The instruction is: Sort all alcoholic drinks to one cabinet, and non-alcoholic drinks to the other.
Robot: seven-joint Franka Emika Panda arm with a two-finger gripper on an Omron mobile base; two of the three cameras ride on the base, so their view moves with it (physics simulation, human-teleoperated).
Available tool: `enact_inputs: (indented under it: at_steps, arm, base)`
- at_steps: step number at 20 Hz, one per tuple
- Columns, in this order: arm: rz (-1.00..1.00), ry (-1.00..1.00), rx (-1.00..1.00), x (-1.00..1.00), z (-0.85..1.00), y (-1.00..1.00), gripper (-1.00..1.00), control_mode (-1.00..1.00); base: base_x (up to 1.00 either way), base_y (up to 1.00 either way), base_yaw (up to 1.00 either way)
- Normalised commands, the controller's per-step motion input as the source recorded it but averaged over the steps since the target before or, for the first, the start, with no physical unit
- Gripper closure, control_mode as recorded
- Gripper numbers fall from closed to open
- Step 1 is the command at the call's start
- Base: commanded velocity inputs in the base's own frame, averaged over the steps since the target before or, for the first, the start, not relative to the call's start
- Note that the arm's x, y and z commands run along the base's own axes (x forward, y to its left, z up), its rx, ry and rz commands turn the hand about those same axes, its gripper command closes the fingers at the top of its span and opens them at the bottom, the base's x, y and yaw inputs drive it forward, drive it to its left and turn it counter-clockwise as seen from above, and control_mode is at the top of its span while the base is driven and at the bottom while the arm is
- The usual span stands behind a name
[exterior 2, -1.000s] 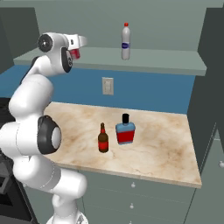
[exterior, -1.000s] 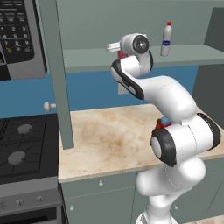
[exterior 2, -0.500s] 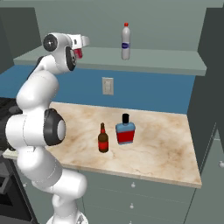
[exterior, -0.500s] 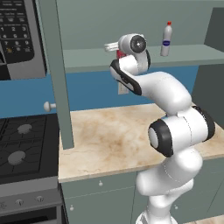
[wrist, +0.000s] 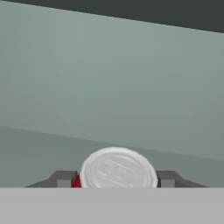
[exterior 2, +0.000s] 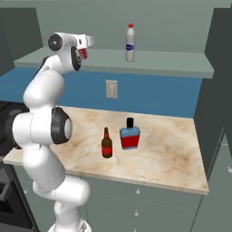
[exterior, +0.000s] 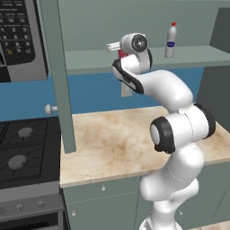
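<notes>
My gripper [exterior 2: 84, 51] is raised to the left part of the cabinet shelf [exterior 2: 163, 65] and is shut on the red soda can [exterior: 121, 54]. In the hand view the can's silver top [wrist: 117, 169] sits between the two dark fingertips [wrist: 64, 178], facing up toward the camera. The white plastic bottle [exterior 2: 130, 43] with a red cap stands upright on the same shelf, further right, also seen as the white bottle [exterior: 170, 40]. On the counter below stand the brown beer bottle [exterior 2: 107, 143] and the squat red-and-blue bottle [exterior 2: 130, 135], close together.
The open cabinet door [exterior: 57, 72] hangs edge-on left of the arm. A stove [exterior: 22, 148] and a microwave [exterior: 18, 36] are at the far left. The marble counter [exterior 2: 167, 154] runs under the shelf, with a wall outlet [exterior 2: 111, 89] behind it.
The arm has shifted slightly up and forward, deeper into the cabinet, with the can still in the gripper. The bottles have not moved.
</notes>
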Motion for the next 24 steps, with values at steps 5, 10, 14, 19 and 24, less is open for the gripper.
enact_inputs:
  at_steps: [5,10,14,19,24]
  arm:
    - [0.00,0.01,0.00,0.14,-0.14,0.03,-1.00,-1.00]
    - [0.00,0.00,0.00,0.00,-0.03,0.00,-1.00,-1.00]
    - [0.00,0.00,0.00,0.00,0.00,0.00,-1.00,-1.00]
    - [0.00,0.00,0.00,-0.23,0.00,0.00,-1.00,-1.00]
    - [0.00,-0.02,0.00,-0.92,0.00,0.00,-1.00,-1.00]
  base:
    - [0.00,0.00,0.00]
    - [0.00,0.00,0.00]
    - [0.00,0.00,0.00]
    - [0.00,0.00,0.00]
    - [0.00,0.00,0.00]
